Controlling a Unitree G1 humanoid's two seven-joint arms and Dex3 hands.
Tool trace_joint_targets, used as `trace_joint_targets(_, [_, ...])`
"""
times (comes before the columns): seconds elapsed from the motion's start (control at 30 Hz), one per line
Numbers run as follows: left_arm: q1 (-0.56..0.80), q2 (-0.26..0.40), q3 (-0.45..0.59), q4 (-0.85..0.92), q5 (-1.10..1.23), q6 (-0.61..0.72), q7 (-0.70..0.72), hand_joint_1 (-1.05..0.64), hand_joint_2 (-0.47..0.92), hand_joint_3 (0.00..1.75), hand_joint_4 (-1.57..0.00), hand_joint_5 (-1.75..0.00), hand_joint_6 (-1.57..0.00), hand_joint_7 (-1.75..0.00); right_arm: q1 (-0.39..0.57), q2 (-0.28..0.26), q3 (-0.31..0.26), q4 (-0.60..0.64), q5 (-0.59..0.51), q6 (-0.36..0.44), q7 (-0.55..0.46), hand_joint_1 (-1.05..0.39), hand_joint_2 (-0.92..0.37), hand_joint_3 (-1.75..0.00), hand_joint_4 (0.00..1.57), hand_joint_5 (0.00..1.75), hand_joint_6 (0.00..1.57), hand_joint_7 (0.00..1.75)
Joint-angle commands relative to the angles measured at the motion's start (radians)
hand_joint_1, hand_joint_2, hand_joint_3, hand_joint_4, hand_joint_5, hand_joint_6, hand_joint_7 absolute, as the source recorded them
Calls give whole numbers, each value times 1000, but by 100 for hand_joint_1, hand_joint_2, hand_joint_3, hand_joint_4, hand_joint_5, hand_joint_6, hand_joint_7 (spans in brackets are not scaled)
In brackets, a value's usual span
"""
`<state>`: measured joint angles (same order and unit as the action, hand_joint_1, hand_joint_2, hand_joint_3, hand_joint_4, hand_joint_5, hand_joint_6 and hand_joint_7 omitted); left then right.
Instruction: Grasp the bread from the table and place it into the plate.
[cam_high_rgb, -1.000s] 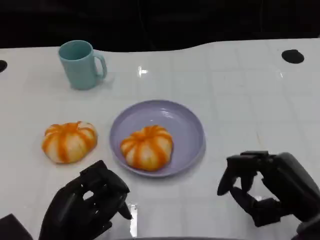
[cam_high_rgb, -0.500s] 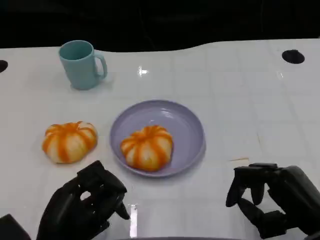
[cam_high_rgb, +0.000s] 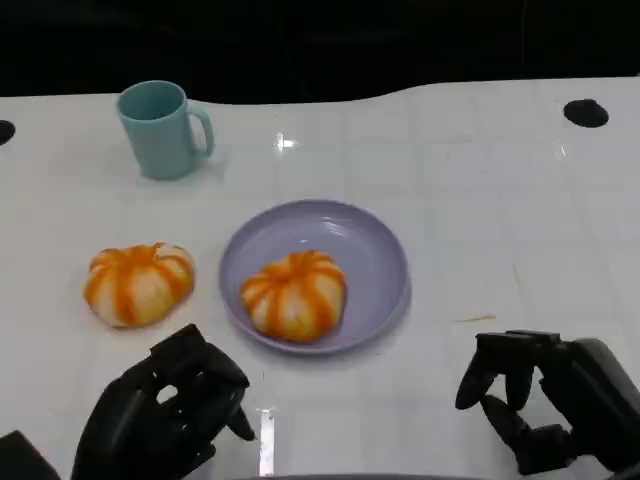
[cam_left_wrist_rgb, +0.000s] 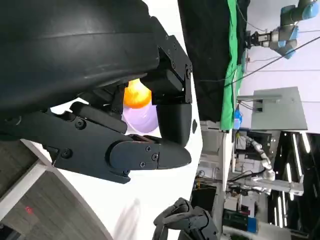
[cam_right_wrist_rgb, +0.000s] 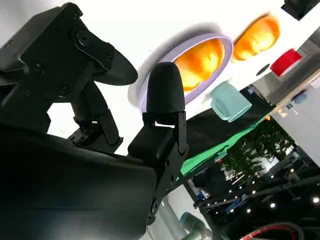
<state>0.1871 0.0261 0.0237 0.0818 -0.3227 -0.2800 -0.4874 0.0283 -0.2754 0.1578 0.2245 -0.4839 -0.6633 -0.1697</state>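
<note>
Head view: white table (cam_high_rgb: 480, 200), its far edge running along a dark backdrop; a lavender plate (cam_high_rgb: 375, 250) sits at centre with one orange-striped bread roll (cam_high_rgb: 295, 293) lying inside it toward the near-left rim. A second bread roll (cam_high_rgb: 138, 283) lies on the bare table just left of the plate, apart from its rim. A teal mug (cam_high_rgb: 160, 128) stands upright well behind that roll, handle to the right. A black round mark (cam_high_rgb: 585, 112) lies near the far right edge. Open table surface stretches right of the plate and between the plate and the near edge. Left hand (cam_high_rgb: 165, 410) at the near left, fingers curled inward with nothing in them, close in front of the second roll and not touching it. Right hand (cam_high_rgb: 545, 395) at the near right, fingers bent but apart, holding nothing, well apart from the plate. Against the frame one second ago, the right hand has drawn back toward the near right corner and the left hand sits slightly nearer the table edge; rolls, plate and mug are unmoved. Left wrist view: left hand's fingers (cam_left_wrist_rgb: 150, 152) folded close, a glimpse of roll and plate beyond them. Right wrist view: right hand's fingers (cam_right_wrist_rgb: 162, 95) bent, with the plate, both rolls and the mug beyond.
</note>
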Motion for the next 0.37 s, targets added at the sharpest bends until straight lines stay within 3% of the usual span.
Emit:
trace_joint_targets(0.03, [-6, 14, 7, 14, -13, -11, -23, -55, 92, 31, -61, -175, -58, -143, -8, 3, -7, 13, 10, -17, -19, -1, -23, -137, 79, 172, 83, 125])
trace_joint_targets(0.37, [-10, 16, 12, 20, -16, -13, -28, -56, 92, 30, -62, -175, -60, -142, -8, -2, 0, 11, -21, -11, -28, -3, -23, -135, 80, 171, 84, 122])
